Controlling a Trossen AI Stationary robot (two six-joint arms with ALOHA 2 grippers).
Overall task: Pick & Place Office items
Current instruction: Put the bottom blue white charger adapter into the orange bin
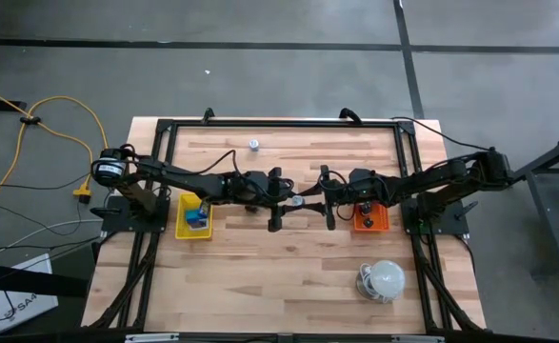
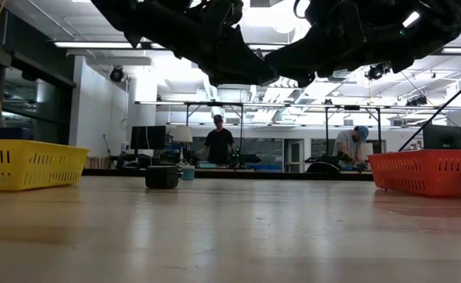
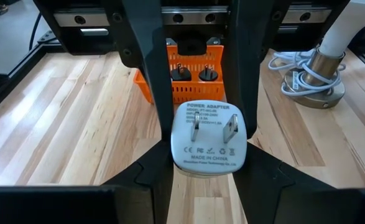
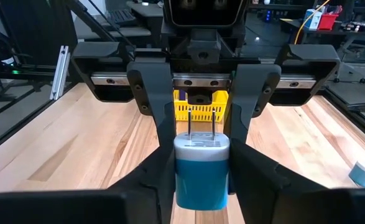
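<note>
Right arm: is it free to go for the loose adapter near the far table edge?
Probably not yet. The right gripper is at the blue-and-white adapter that the left gripper holds mid-table; otherwise the loose adapter lies unobstructed.

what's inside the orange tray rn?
In the orange tray, the left wrist view shows two black plugs standing behind its mesh wall. A white power adapter in the left gripper covers the lower part.

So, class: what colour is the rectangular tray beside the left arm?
Yellow. The yellow rectangular mesh tray shows best in the high view, with small blue pieces inside.
</note>
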